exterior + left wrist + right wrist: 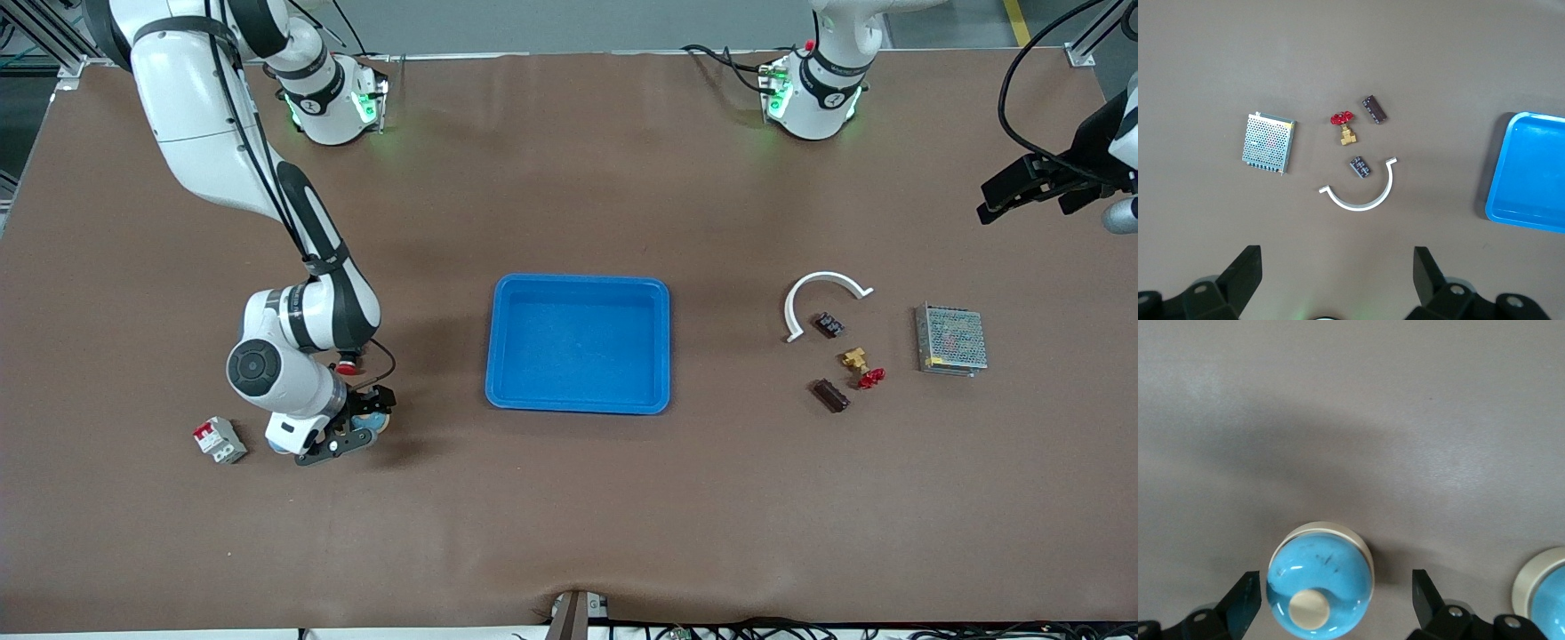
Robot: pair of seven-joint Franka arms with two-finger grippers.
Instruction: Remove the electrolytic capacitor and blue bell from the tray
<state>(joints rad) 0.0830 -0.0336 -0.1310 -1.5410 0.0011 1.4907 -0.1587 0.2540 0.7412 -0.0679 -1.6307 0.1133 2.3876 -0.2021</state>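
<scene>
Standing apart around the blue bell [1319,581] on the table, the right gripper [360,428] risks knocking it on lifting; the tray [578,398] looks empty, and the left gripper [1022,191] waits spread over its own table end

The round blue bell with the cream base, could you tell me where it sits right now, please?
The blue bell sits on the table between the open fingers of the right gripper, beside the grey circuit breaker, toward the right arm's end, outside the blue tray.

No legible text or labels
</scene>
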